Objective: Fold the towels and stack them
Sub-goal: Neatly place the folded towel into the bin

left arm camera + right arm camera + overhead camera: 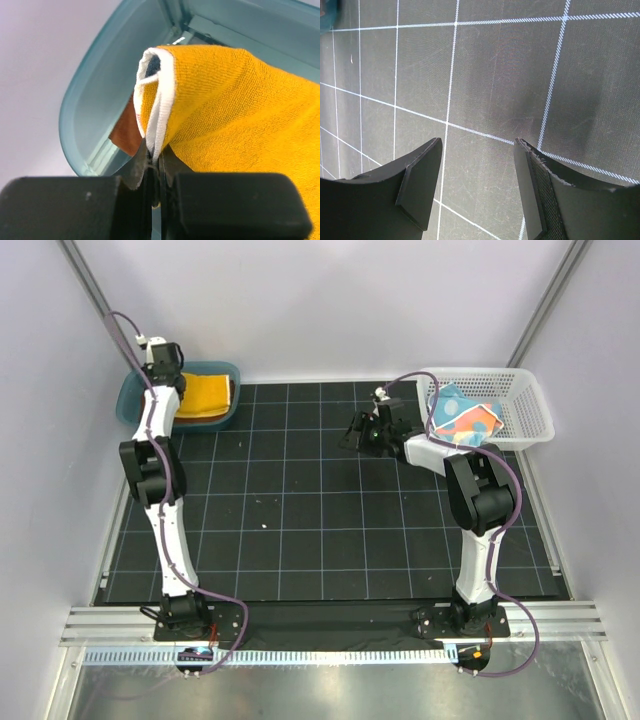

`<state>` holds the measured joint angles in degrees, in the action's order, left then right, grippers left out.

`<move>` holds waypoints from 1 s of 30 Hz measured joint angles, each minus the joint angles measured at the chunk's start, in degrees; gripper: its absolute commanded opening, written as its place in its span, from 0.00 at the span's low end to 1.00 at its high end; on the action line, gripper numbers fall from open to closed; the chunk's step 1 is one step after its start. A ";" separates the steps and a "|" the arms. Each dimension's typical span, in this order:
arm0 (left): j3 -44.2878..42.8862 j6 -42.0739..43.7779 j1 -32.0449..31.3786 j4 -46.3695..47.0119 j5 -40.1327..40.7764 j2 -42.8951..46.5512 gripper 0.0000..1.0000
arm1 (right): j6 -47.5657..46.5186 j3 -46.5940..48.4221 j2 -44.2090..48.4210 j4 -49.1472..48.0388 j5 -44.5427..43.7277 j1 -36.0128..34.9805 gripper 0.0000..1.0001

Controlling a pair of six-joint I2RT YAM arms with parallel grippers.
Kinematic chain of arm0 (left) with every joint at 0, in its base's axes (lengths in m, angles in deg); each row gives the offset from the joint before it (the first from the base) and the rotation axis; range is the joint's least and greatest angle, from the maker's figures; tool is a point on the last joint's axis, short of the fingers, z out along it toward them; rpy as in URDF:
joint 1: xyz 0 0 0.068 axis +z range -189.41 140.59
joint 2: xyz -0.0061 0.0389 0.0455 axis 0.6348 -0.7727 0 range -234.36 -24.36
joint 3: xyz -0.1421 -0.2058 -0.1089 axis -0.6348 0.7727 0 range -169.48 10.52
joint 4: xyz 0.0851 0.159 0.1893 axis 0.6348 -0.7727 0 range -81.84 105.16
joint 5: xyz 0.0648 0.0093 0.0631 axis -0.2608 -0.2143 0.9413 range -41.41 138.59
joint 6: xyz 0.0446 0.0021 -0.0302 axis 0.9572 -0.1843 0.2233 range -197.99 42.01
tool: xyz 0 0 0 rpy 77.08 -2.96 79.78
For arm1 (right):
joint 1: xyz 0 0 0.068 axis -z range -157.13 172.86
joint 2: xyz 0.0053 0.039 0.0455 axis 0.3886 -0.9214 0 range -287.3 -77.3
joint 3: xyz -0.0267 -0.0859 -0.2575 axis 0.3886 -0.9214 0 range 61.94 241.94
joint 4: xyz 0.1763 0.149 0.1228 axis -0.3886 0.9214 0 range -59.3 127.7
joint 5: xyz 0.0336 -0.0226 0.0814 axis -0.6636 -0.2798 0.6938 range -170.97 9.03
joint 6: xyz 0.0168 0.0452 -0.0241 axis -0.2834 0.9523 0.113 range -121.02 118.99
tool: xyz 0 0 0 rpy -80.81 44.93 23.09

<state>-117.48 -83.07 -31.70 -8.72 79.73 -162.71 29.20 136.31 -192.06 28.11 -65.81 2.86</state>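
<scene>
A yellow towel [205, 395] with a white hem lies in the teal tub [128, 405] at the back left. My left gripper [156, 152] is shut on a hemmed corner of this yellow towel [235, 110] and holds it raised inside the tub. A rust-brown towel [126, 132] peeks out beneath it. A teal towel with orange and white spots [462, 416] lies in the white lattice basket [530, 400] at the back right. My right gripper [477, 145] hangs open over the bare black mat, left of the basket, with nothing between its fingers.
The black gridded mat [300, 510] covers the table between the two arms. The tub's wall [100, 90] curves close around the left gripper. White enclosure walls stand at the back and on both sides.
</scene>
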 measured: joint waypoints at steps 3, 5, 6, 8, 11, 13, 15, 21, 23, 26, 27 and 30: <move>-0.28 -0.55 1.05 0.09 -0.61 -0.35 0.54 | -0.15 0.00 -0.02 0.11 -0.22 -0.13 0.66; -0.28 -1.33 1.38 0.07 -0.72 -0.46 0.63 | -0.17 0.00 0.00 0.17 -0.31 -0.20 0.67; -0.28 -1.97 1.49 0.04 -0.61 -0.48 0.68 | -0.17 0.00 0.00 0.22 -0.44 -0.22 0.68; -0.26 -2.73 1.53 0.11 -0.48 -0.46 0.75 | -0.20 0.02 0.00 0.52 -0.57 -0.26 0.69; 0.04 -3.96 1.27 0.35 -0.20 -0.44 0.76 | -0.35 0.11 0.00 1.05 -0.85 -0.33 0.70; 1.49 -4.90 1.01 1.01 -0.11 0.09 0.77 | -0.42 0.42 0.00 1.46 -1.07 -0.44 0.70; 3.50 -5.81 0.57 1.36 -0.11 0.90 0.77 | -0.48 0.96 0.00 1.86 -1.14 -0.50 0.71; 8.85 -9.84 -2.86 1.44 -0.15 5.07 0.78 | -1.25 2.67 0.87 2.86 -2.54 -0.52 0.72; 12.39 -11.87 -4.85 1.77 -0.24 8.20 0.77 | -1.51 2.69 1.99 4.04 -2.99 -0.50 0.72; 17.66 -15.13 -8.11 2.25 -0.59 13.22 0.77 | -1.73 2.67 4.42 5.70 -3.98 -0.50 0.74; 19.80 -16.22 -9.49 2.47 -0.79 15.23 0.77 | -1.77 2.56 5.51 6.21 -4.42 -0.50 0.74; 26.34 -19.21 -13.66 2.89 -1.27 21.16 0.77 | -1.95 1.40 10.01 7.85 -5.55 -0.50 0.75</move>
<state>-91.14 -102.28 -45.36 -5.83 78.46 -141.55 27.26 137.70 -182.05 35.96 -71.36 2.35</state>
